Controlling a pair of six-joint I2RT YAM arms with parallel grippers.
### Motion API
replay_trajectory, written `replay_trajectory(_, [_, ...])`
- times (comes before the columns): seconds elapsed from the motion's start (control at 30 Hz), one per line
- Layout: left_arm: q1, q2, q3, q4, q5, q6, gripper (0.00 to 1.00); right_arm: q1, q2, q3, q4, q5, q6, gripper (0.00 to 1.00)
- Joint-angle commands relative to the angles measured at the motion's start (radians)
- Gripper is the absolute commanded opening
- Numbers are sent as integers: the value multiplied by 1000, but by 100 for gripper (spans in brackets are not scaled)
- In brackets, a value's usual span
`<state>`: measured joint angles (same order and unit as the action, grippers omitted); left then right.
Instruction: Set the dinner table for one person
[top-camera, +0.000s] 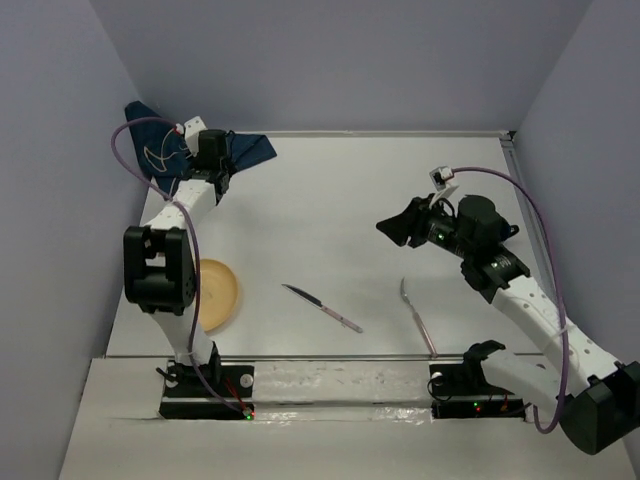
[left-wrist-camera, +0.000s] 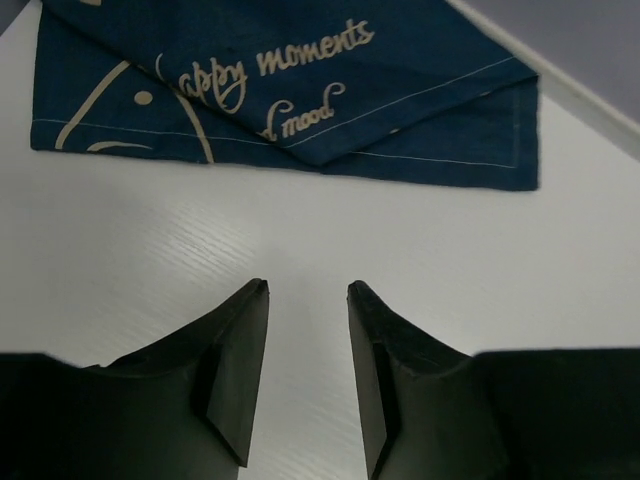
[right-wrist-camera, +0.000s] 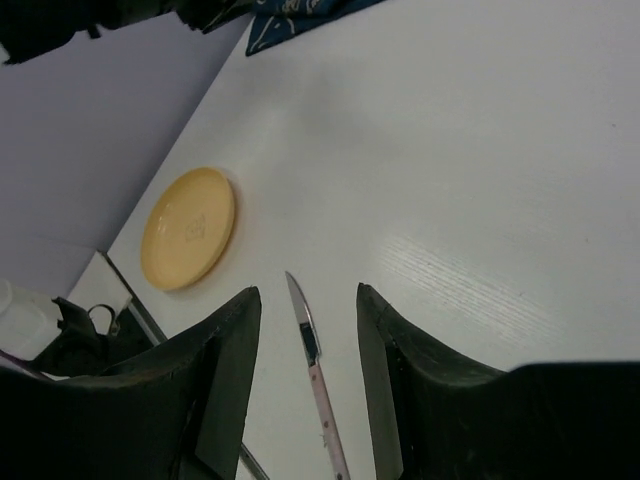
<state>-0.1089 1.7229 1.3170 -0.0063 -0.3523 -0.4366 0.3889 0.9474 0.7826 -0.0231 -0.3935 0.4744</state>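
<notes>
The white dinner table carries a yellow plate at the near left, a knife with a pink handle in the middle, and a fork to its right. A dark blue placemat with cream drawings and lettering lies crumpled in the far left corner. My left gripper is open and empty just in front of the placemat. My right gripper is open and empty, held above the table's right side. In the right wrist view the knife and plate show beyond its fingers.
Grey walls close in the table on the left, back and right. A metal rail runs along the near edge, with both arm bases beside it. A purple cable loops off each arm.
</notes>
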Motion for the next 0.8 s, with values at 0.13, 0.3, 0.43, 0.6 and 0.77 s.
replay_trajectory(0.13, [77, 280, 247, -66, -31, -66, 58, 113, 83, 58, 34, 74, -82, 50])
replay_trajectory(0.3, [132, 392, 363, -64, 19, -109, 61, 149, 136, 57, 43, 61, -97, 51])
replay_trajectory(0.43, [146, 478, 429, -51, 56, -122, 64, 168, 159, 55, 52, 45, -102, 51])
replay_trajectory(0.6, [149, 544, 511, -44, 105, -113, 68, 180, 212, 55, 78, 16, -108, 51])
replay_trajectory(0.77, [152, 593, 574, -72, 125, -120, 57, 189, 243, 66, 78, 16, -112, 51])
